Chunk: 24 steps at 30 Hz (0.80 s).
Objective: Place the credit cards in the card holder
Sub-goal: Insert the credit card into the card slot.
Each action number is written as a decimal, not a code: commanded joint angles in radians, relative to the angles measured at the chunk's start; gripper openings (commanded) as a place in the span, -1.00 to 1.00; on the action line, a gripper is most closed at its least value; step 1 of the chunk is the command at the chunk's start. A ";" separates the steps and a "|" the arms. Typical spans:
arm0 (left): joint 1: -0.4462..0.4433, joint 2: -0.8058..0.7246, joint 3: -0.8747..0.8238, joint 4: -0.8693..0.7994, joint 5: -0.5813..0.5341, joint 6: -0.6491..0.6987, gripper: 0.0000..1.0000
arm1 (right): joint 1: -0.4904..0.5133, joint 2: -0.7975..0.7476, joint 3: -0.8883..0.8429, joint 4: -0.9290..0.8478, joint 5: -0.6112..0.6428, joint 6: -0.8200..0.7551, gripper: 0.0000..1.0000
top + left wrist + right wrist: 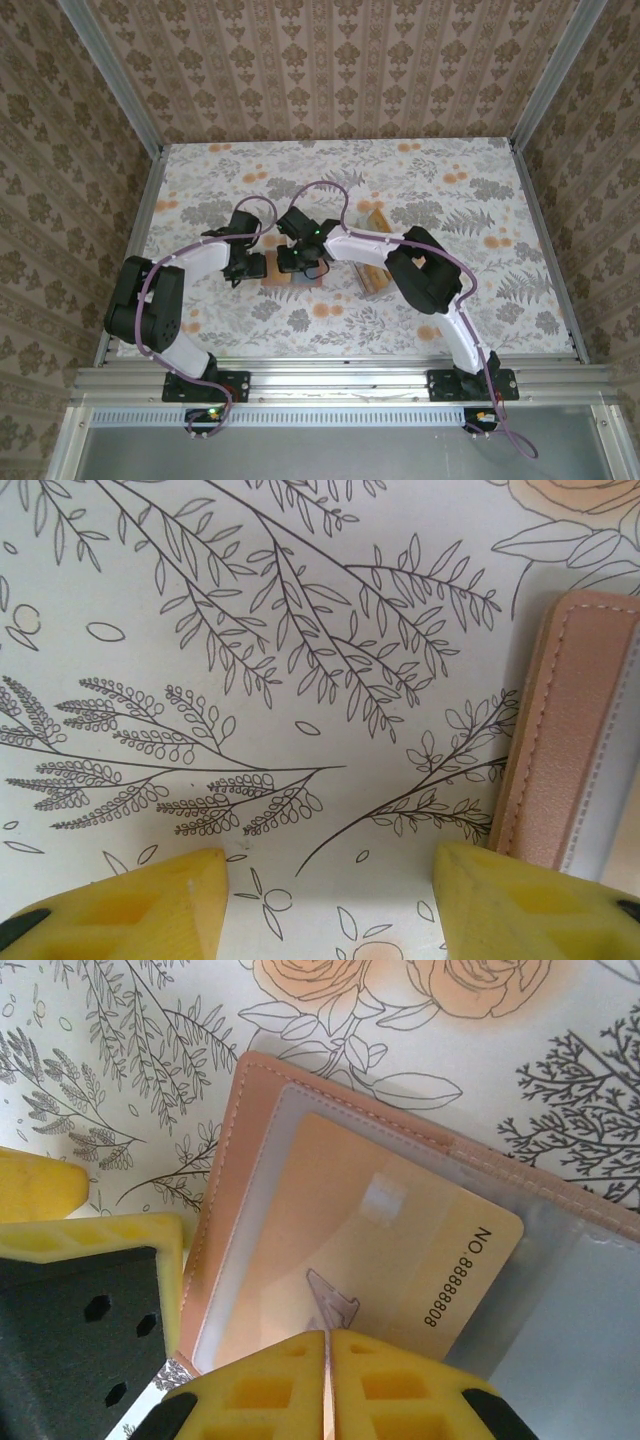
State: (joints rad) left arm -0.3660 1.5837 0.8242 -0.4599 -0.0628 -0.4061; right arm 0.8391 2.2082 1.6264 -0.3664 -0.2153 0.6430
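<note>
The card holder (222, 1175) lies open on the flowered table, salmon rim around a grey lining and a clear pocket. A tan-orange credit card (440, 1250) marked "NO 8888808" lies flat in it, partly under the clear sleeve. My right gripper (327, 1365) is shut just above it, with a thin orange card edge pinched between its yellow fingers. My left gripper (330, 905) is open at the wallet's left side, its right finger (520, 900) touching the wallet edge (565, 740). In the top view both grippers, left (247, 266) and right (300, 262), meet over the wallet (296, 284).
More tan cards lie to the right of the wallet, one behind the right arm (376, 219) and one under its forearm (374, 285). The left gripper's black and yellow finger (90, 1295) stands close beside the wallet. Metal rails and patterned walls enclose the table.
</note>
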 commanded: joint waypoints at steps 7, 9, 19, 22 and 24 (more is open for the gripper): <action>-0.010 0.006 -0.025 -0.011 0.035 -0.004 0.15 | -0.003 -0.093 -0.060 -0.025 0.018 -0.011 -0.80; -0.009 -0.020 -0.024 -0.017 0.025 -0.015 0.16 | -0.006 -0.131 -0.107 -0.015 0.033 -0.011 -0.75; -0.003 -0.076 -0.017 -0.029 -0.021 -0.052 0.25 | -0.035 -0.183 -0.227 -0.001 0.074 -0.011 -0.43; -0.004 -0.080 -0.028 -0.027 -0.025 -0.053 0.27 | -0.048 -0.181 -0.235 -0.006 0.092 -0.024 -0.39; -0.003 -0.076 -0.030 -0.026 -0.022 -0.053 0.27 | -0.062 -0.175 -0.239 -0.014 0.098 -0.034 -0.39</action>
State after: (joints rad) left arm -0.3668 1.5227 0.8070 -0.4671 -0.0719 -0.4431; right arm 0.7940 2.0483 1.4029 -0.3660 -0.1600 0.6277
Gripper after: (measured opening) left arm 0.632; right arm 0.303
